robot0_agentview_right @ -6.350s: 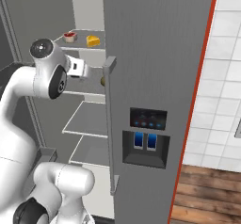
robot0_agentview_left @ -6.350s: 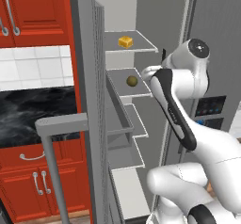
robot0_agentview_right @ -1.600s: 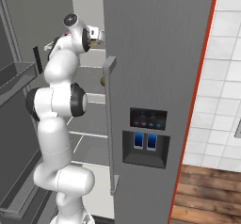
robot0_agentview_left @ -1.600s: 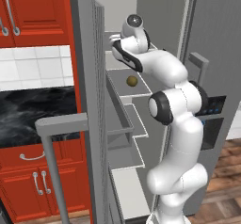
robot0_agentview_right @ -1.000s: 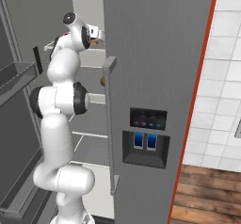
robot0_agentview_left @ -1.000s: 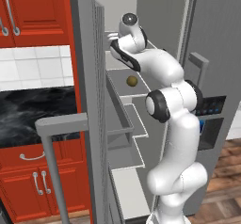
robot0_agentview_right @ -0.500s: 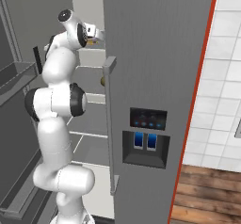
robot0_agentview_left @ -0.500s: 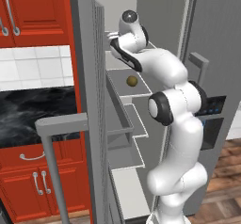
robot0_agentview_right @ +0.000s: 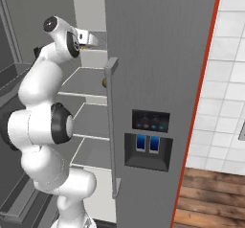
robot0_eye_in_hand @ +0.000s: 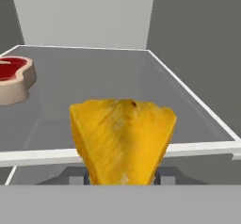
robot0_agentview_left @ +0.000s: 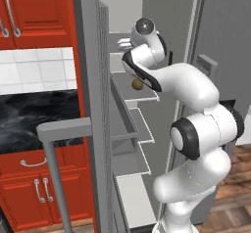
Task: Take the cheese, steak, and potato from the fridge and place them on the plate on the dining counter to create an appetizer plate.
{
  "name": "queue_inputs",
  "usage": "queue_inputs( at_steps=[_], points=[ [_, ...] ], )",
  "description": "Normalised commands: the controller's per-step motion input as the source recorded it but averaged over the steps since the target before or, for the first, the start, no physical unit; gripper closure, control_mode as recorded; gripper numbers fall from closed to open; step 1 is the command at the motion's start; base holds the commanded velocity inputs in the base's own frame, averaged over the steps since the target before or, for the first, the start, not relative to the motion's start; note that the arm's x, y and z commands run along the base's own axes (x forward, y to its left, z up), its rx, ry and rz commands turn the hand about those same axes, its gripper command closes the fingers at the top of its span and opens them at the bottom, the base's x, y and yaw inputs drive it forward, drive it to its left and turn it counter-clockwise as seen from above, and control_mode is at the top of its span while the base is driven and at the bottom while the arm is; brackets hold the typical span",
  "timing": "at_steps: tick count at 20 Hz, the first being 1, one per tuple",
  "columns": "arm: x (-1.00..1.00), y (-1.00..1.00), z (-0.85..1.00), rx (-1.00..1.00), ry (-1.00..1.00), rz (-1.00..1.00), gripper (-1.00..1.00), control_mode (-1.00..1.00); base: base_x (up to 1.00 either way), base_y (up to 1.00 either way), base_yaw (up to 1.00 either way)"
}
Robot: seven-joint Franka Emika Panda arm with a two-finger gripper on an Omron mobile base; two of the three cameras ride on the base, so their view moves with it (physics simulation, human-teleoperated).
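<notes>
Gripper (robot0_eye_in_hand: 121,173) was pinching the cheese (robot0_eye_in_hand: 122,140) between its jaws, which were part closed on the wedge's lower flanks; the tips sat mostly hidden behind it. The wedge filled the space right in front of the hand, apparently raised off the fridge (robot0_agentview_right: 158,78) shelf (robot0_eye_in_hand: 141,96) just beyond it, front lip passing behind the cheese. Likely gripped low and narrow because that's where the jaws span it. Wide edge was up, taper pointing down into the gripper, so the long axis ran roughly along the fingers.

Steak (robot0_eye_in_hand: 14,79) lay flat on the same shelf, well off to the gripper's left and further in. Potato (robot0_agentview_left: 137,84) sat on the shelf below the hand. Judgement: cheese pickup in hand, nothing plated yet.
</notes>
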Motion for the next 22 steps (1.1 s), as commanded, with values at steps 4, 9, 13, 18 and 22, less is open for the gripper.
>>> queue_inputs(
  at_steps=[4, 9, 13, 18, 22],
  points=[
    [-1.00, -0.28, 0.00, 0.00, -0.07, 0.00, 1.00, -1.00, 0.00, 0.00, 0.00],
    [-1.00, -0.31, 0.09, 0.00, -0.05, 0.00, 1.00, -1.00, 0.00, 0.00, 0.00],
    [-1.00, -0.17, 0.05, 0.00, -0.05, 0.02, 1.00, -1.00, 0.00, 0.00, 0.00],
    [-0.60, -0.10, 0.00, 0.00, -0.02, 0.02, 1.00, 1.00, -0.40, -0.09, 0.02],
    [0.00, 0.00, 0.00, 0.00, 0.00, 0.00, 1.00, 1.00, -1.00, -0.26, 0.07]
  ],
)
